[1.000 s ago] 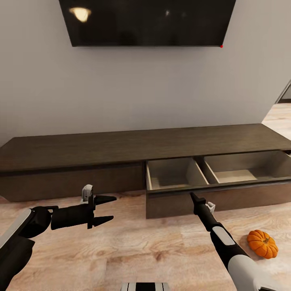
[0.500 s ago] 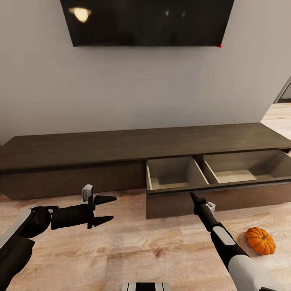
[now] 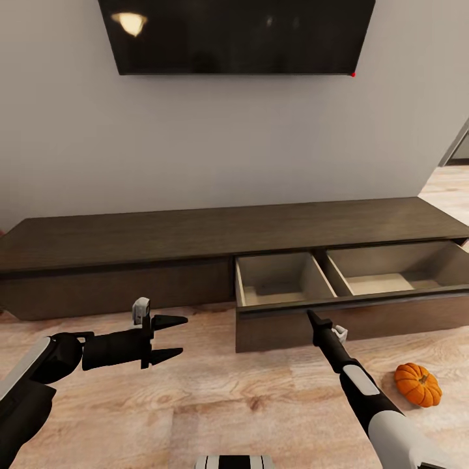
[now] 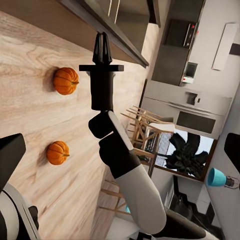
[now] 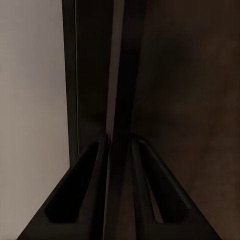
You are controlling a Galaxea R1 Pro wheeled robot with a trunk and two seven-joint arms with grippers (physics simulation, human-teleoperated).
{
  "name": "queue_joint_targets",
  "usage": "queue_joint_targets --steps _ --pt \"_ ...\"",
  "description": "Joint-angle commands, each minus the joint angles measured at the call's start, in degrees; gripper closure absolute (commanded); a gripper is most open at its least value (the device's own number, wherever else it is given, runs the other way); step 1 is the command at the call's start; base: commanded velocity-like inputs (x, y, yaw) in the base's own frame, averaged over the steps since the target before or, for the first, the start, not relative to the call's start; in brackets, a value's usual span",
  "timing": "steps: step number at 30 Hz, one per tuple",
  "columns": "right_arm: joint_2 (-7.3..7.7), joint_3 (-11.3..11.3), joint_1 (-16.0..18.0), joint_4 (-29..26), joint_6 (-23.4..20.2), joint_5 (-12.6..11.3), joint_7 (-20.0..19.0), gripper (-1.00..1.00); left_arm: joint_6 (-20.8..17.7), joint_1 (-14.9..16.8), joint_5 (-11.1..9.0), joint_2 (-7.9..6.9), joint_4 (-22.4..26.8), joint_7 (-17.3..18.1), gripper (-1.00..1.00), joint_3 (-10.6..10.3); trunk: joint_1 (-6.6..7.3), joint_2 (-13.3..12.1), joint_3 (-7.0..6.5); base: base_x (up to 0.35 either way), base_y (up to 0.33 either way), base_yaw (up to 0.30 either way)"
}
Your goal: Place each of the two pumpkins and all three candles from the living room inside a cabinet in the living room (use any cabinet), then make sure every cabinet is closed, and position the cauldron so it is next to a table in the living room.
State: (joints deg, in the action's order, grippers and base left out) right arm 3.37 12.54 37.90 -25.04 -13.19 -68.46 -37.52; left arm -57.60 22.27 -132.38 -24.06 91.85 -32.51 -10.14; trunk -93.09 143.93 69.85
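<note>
Gripping the drawer front (image 3: 352,319), the right gripper (image 3: 311,317) sits at lower centre-right of the head view with its fingers pinched narrow on the top edge of the panel; the right wrist view shows a dark edge running between the two fingers (image 5: 95,170). The left gripper (image 3: 174,339), lower left, hangs over the floor (image 3: 247,397) with its jaws parted and nothing in them.

Drawer's pulled out of the cabinet (image 3: 195,234), both light wood compartments bare. One pumpkin (image 3: 417,384) sits on the floor at lower right, near the drawer; the left wrist view catches two pumpkins (image 4: 66,80) on the boards.

Looks like the opening step is basically done. Next I'd guess: let go, swing right and down, grab that pumpkin. No candles or cauldron around here.
</note>
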Motion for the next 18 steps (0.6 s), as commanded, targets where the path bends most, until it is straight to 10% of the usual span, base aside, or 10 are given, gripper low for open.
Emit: queue_joint_targets --steps 1,11,12,18 --pt "-1.61 -0.7 0.1 0.0 -1.1 -0.4 -1.2 1.00 0.0 0.1 -0.6 -0.02 0.0 -0.5 -1.00 -0.1 0.02 0.0 0.03 0.000 0.000 0.000" --pt "-1.61 -0.7 0.1 -0.1 -1.0 -0.4 -1.2 1.00 0.0 0.0 -0.6 -0.01 0.0 -0.5 -1.00 -0.1 0.02 0.0 0.03 0.000 0.000 0.000" --pt "-1.61 -0.7 0.1 -0.1 -0.9 -0.4 -1.2 -1.00 0.0 0.0 -0.6 0.00 0.0 -0.5 -1.00 -0.1 0.02 0.0 0.03 0.000 0.000 0.000" --pt "-1.61 -0.7 0.1 0.0 -1.0 -0.4 -1.1 -1.00 0.0 0.1 -0.6 -0.01 0.0 -0.5 -1.00 -0.1 0.02 0.0 0.03 0.000 0.000 0.000"
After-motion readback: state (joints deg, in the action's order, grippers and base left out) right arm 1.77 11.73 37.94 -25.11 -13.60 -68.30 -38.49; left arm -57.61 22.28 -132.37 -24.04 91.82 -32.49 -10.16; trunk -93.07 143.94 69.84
